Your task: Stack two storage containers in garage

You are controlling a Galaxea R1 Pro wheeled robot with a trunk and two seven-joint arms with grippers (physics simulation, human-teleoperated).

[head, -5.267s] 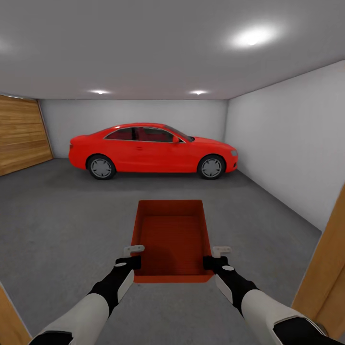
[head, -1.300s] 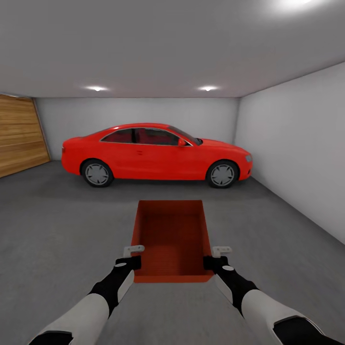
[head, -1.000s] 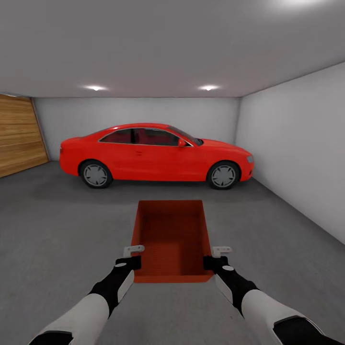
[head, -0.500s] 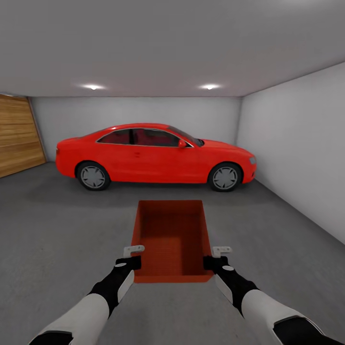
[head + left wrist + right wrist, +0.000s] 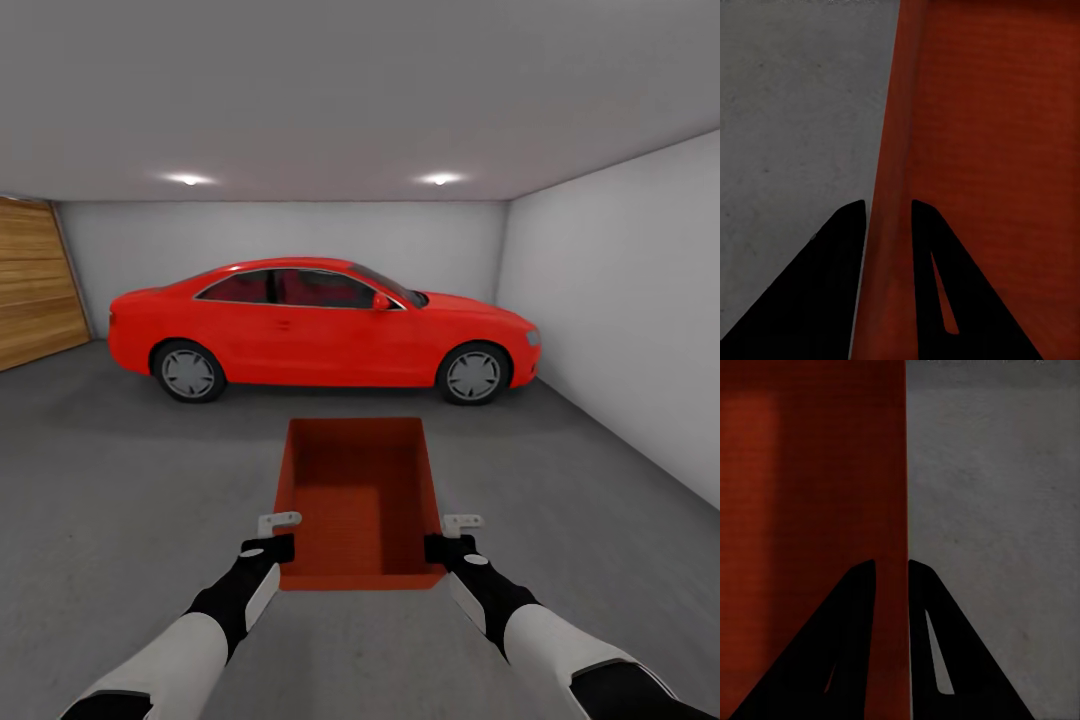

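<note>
While the whole head view has crept forward since the earlier frames, the red car (image 5: 320,325) now looms a little larger and the wooden panel door (image 5: 35,285) has slid further toward the frame's edge; nothing in the arms' hold has altered. Grey concrete floor (image 5: 120,480) spreads beneath. One orange-red storage container (image 5: 360,495), open-topped with thin plain walls, hangs above that floor between the arms. Left gripper (image 5: 272,535) has its fingers (image 5: 844,247) pinched on one side wall; right gripper (image 5: 455,535) has its fingers (image 5: 859,607) pinched on the opposite wall.
</note>
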